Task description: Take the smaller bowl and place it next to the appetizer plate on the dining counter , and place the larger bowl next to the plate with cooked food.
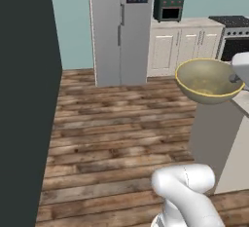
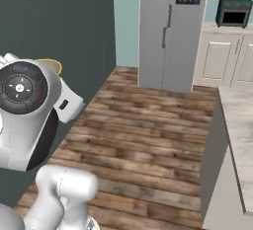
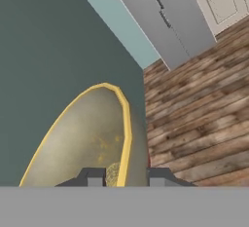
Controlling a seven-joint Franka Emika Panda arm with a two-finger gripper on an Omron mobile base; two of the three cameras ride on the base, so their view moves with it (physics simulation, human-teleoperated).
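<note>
Wood-plank floor runs mid-frame in both base views. Nearest, at hand-view bottom, gripper (image 3: 126, 178) pinches smaller bowl (image 1: 208, 80) by its yellow rim, one finger inside, one outside, prob. to carry it level w/o spilling. In left base view bowl hangs centre-right, above dining counter (image 2: 241, 120) edge. Fridge (image 1: 120, 28) upper centre, beyond.

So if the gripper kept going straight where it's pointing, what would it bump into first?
Probably the dark teal wall. The gripper, shut on the smaller bowl's rim, points toward it, though depth is hard to judge.
</note>
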